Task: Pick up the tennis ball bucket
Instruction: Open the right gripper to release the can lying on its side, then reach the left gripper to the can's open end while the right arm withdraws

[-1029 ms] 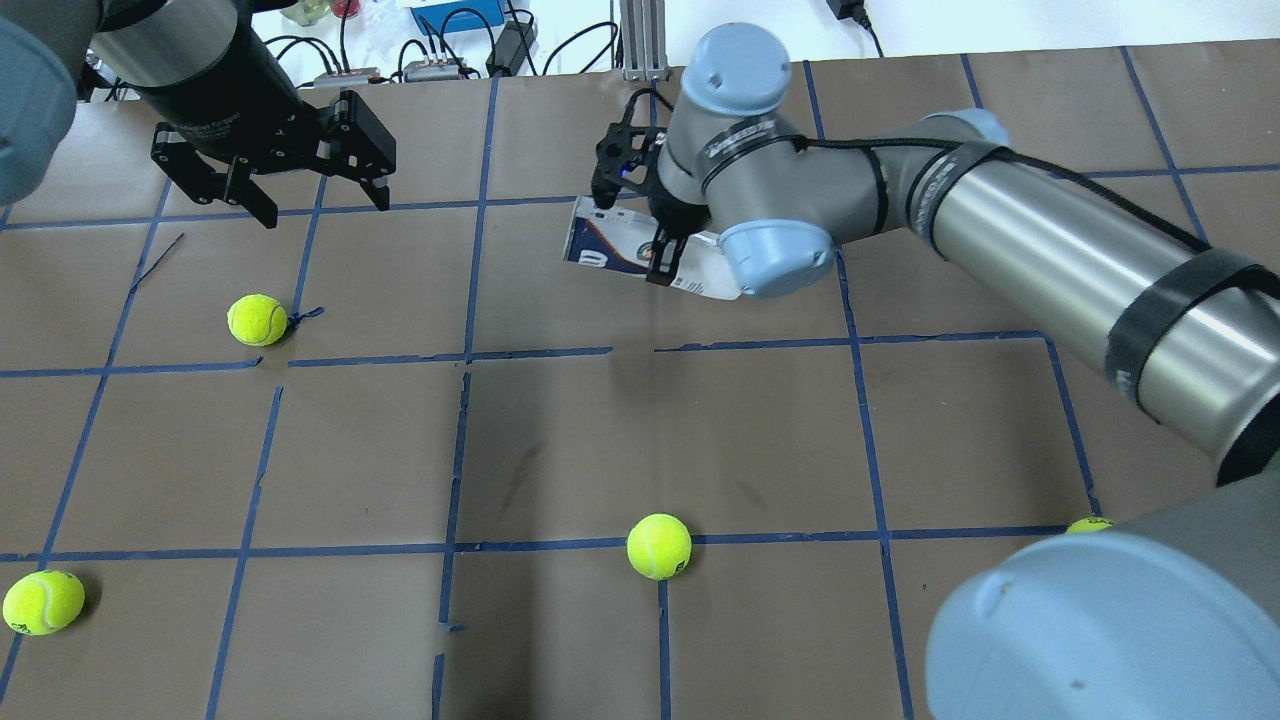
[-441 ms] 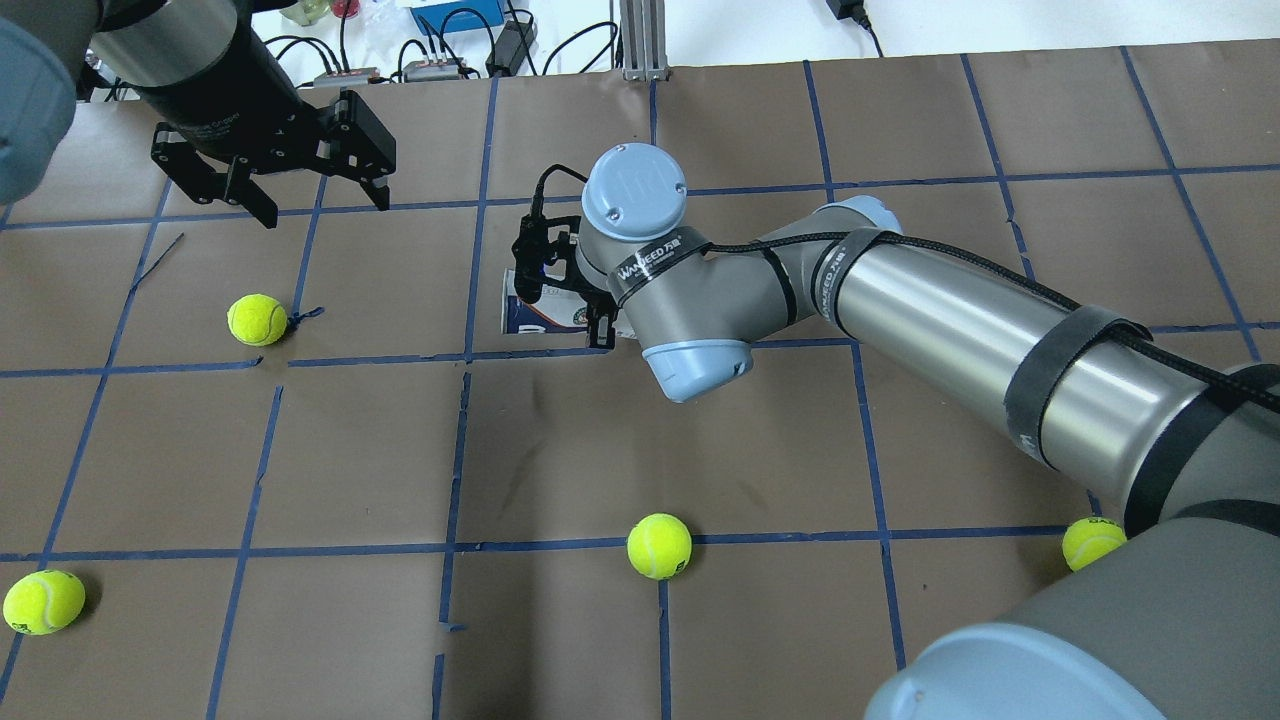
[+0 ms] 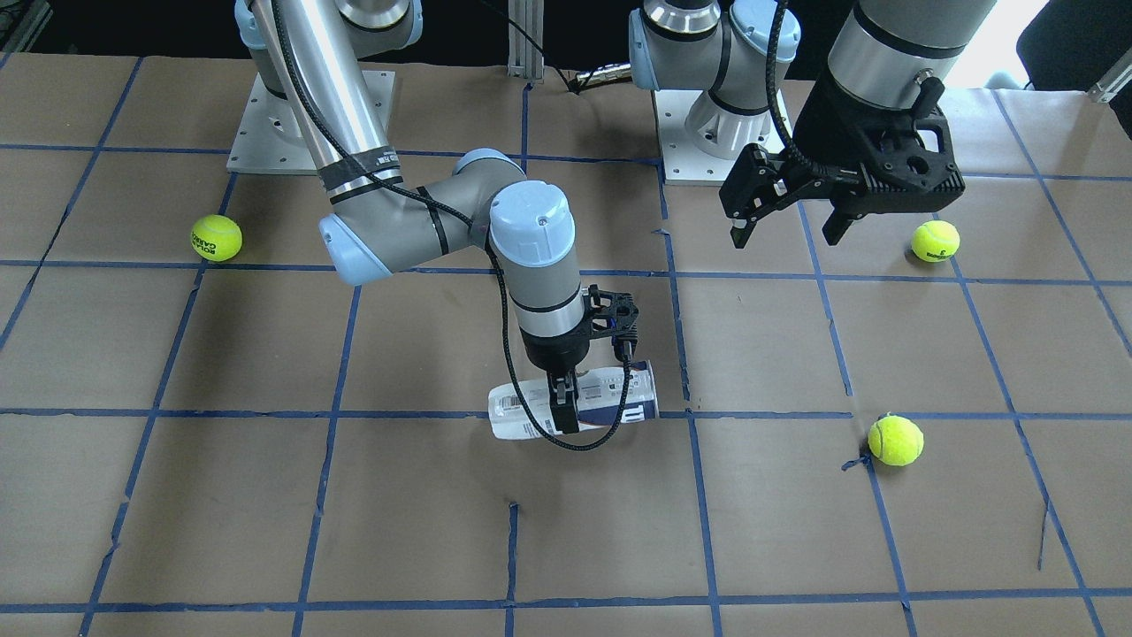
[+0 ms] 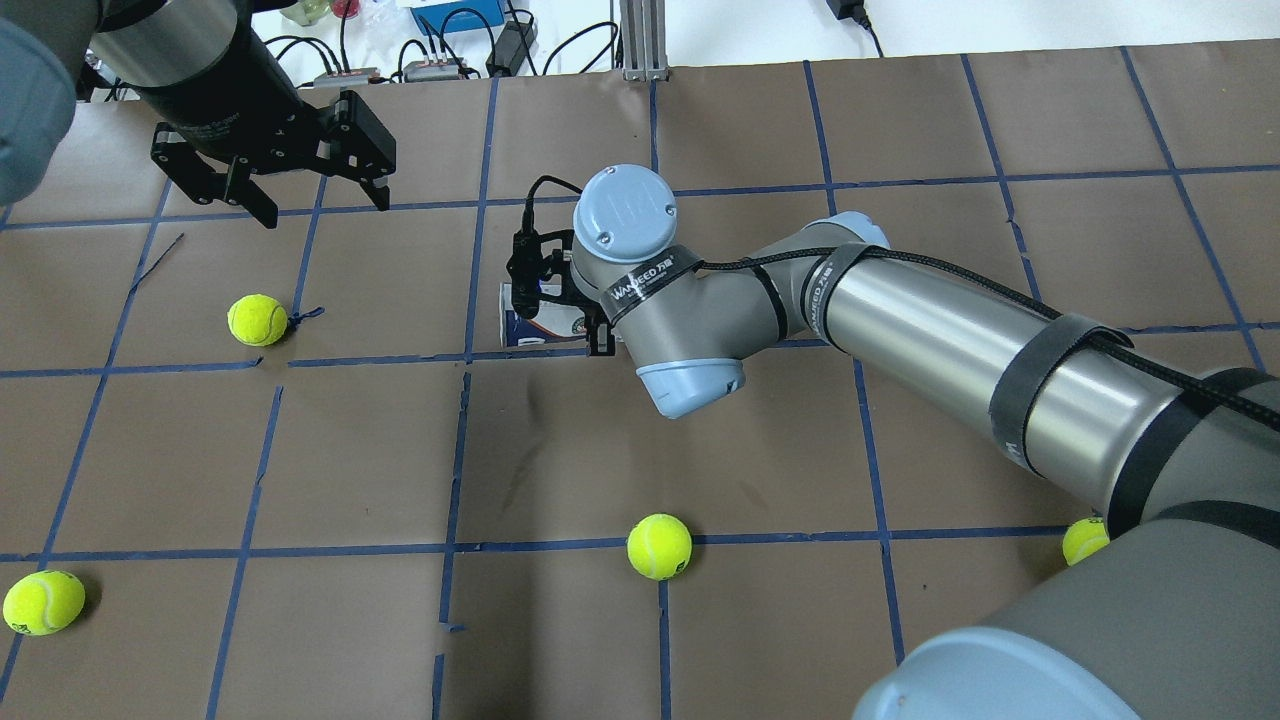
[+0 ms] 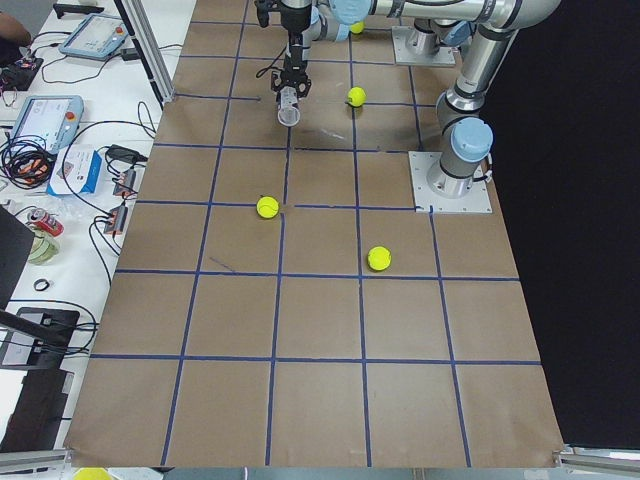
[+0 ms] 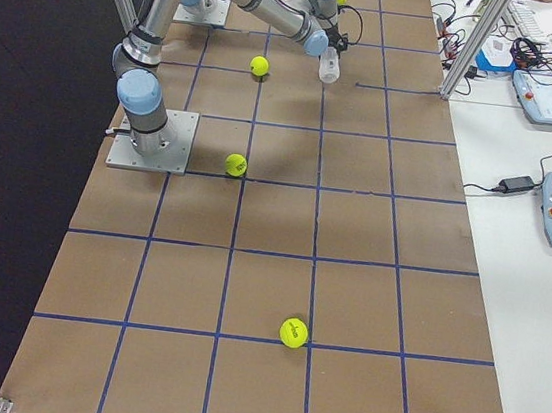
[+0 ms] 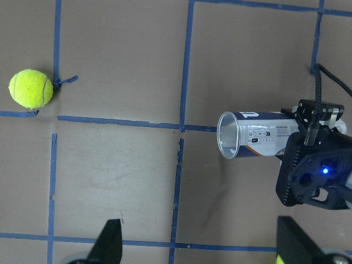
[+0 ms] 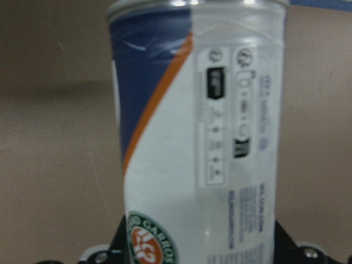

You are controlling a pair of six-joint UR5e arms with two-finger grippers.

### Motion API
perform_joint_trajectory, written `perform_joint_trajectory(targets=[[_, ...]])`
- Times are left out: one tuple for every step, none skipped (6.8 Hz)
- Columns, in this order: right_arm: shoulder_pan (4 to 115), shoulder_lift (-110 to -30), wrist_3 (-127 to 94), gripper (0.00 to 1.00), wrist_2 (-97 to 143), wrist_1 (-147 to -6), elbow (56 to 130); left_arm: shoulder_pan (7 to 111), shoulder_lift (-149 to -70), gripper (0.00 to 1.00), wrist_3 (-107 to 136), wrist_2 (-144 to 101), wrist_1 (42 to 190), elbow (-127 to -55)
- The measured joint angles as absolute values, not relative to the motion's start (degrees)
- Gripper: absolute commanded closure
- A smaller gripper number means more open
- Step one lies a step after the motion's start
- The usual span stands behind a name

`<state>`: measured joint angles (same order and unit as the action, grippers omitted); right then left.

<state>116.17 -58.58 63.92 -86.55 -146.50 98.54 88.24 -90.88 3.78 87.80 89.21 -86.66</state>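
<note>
The tennis ball bucket is a clear can with a white and navy label. It lies horizontal in my right gripper, which is opening around its middle and seems to hold it just above the paper. It also shows in the overhead view, in the left wrist view with its open end facing that camera, and up close in the right wrist view. The right wrist hides most of it from overhead. My left gripper is open and empty, hovering at the far left, apart from the can.
Tennis balls lie loose on the brown paper: one below the left gripper, one at front centre, one at front left, one by the right arm. Cables and boxes sit beyond the far edge.
My right arm has carried the can from the far centre leftward and nearer, about half a grid square, slowing in the last step. The left gripper and the balls have not moved.
</note>
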Motion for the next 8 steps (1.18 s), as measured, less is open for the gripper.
perform_joint_trajectory(targets=[[116.21,-58.58,63.74,0.00,-86.62,-146.53,98.99,88.24,-90.88,0.00,3.78,87.80,89.21,-86.68],[116.16,-58.75,63.49,0.00,-86.63,-146.57,99.08,88.24,-90.88,0.00,3.78,87.82,89.21,-86.72],[115.90,-59.03,62.90,0.00,-86.58,-146.58,98.87,88.23,-90.88,0.00,3.76,87.84,89.23,-86.74],[114.97,-59.90,62.10,0.00,-86.39,-145.86,98.37,88.11,-90.90,0.00,3.22,87.82,89.58,-86.85],[112.93,-62.15,61.28,0.00,-86.04,-143.60,97.91,87.88,-91.37,0.00,1.95,87.79,89.96,-87.20],[109.75,-65.26,59.72,0.00,-84.76,-140.76,97.56,87.65,-92.80,0.00,0.48,87.64,89.75,-87.62],[105.87,-68.95,57.64,0.00,-82.52,-137.07,97.37,87.55,-95.52,0.00,-1.28,87.30,89.05,-87.70],[101.29,-73.71,56.13,0.00,-81.21,-131.06,97.28,87.36,-98.86,0.00,-3.40,85.45,87.90,-87.77]])
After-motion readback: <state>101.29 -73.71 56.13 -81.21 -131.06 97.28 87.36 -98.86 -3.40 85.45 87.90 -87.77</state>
